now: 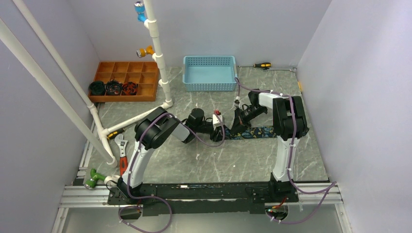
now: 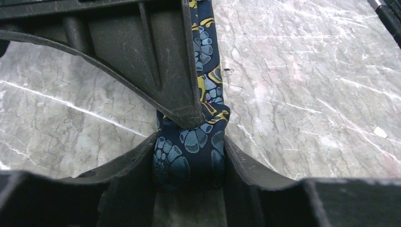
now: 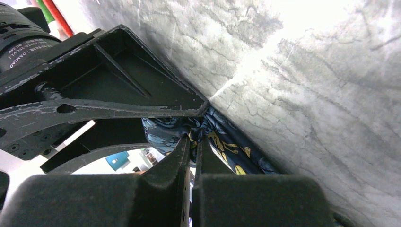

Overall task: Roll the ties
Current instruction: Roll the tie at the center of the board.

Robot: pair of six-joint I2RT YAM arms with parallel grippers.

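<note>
Left pincer [image 2: 189,153] was closing around a folded end of the silky navy paisley tie [image 2: 208,71]. Right pincer [image 3: 193,144], nearly closed, pinched the same fold, crowding close against the left. I saw the rest of the tie lying flat on the marbled grey counter [image 1: 218,160], by the right arm. Bare counter lay nearer me, and a blue mesh basket [image 1: 210,73] stood well behind.

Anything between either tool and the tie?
Nothing visible. The left tool is closing on the folded end of the tie between its fingers, and the right tool pinches the tie right beside it.
</note>
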